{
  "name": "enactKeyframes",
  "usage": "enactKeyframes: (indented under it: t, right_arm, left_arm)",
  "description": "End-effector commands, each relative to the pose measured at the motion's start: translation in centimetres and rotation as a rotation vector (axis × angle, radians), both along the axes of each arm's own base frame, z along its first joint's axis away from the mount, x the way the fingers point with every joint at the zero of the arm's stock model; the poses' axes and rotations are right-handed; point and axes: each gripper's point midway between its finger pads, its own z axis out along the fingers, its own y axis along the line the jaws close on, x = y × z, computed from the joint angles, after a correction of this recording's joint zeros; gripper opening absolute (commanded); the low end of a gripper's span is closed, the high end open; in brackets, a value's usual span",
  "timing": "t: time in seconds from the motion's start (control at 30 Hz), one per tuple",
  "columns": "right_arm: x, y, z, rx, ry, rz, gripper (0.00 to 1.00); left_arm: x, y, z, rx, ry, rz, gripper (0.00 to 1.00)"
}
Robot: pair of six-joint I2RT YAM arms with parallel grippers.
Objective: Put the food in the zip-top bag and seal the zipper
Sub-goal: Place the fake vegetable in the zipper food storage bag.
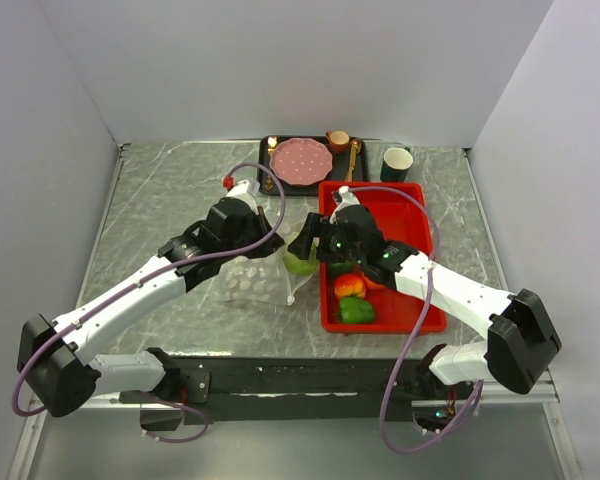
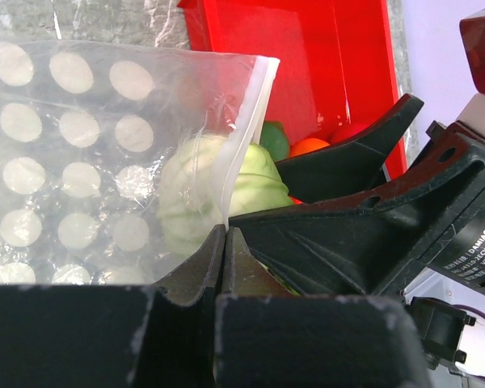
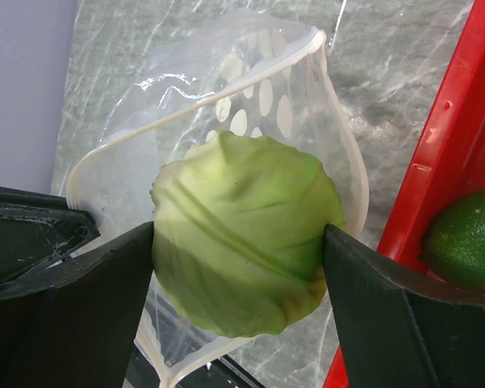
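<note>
My right gripper is opening around the pale green cabbage at the open mouth of the clear dotted zip-top bag. My left gripper is shut on the bag's white zipper strip and holds that edge up. In the top view the bag lies left of the red tray, with the cabbage between both grippers. The tray holds a red-yellow fruit, a green pepper, an orange, a red apple and a dark green avocado.
A black tray at the back holds a pink plate, a brown cup and a gold spoon. A dark cup stands to its right. Grey walls close in on both sides.
</note>
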Motion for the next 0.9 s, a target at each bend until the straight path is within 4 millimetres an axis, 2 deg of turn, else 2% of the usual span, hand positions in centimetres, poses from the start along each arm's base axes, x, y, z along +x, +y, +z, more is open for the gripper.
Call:
enactKeyframes:
  t: [0.0, 0.2, 0.33, 0.63, 0.87]
  right_arm:
    - [1.0, 0.1, 3.5, 0.036, -0.082, -0.031, 0.91]
    - [1.0, -0.3, 5.1, 0.037, -0.095, -0.045, 0.93]
    - [0.7, 0.3, 5.7, 0.071, -0.096, -0.016, 0.97]
    - [0.6, 1.4, 5.2, 0.089, -0.062, 0.021, 1.00]
    - [0.5, 2.0, 5.6, 0.130, -0.047, 0.037, 1.00]
  left_arm:
    - [0.2, 0.0, 1.4, -0.029, -0.037, 0.013, 0.01]
    - [0.3, 0.7, 1.8, -0.019, -0.051, 0.039, 0.01]
    - [0.3, 0.7, 1.9, -0.020, -0.055, 0.042, 0.01]
    - [0.2, 0.5, 2.3, -0.022, -0.062, 0.025, 0.01]
    - [0.2, 0.4, 2.4, -0.031, -0.063, 0.021, 0.01]
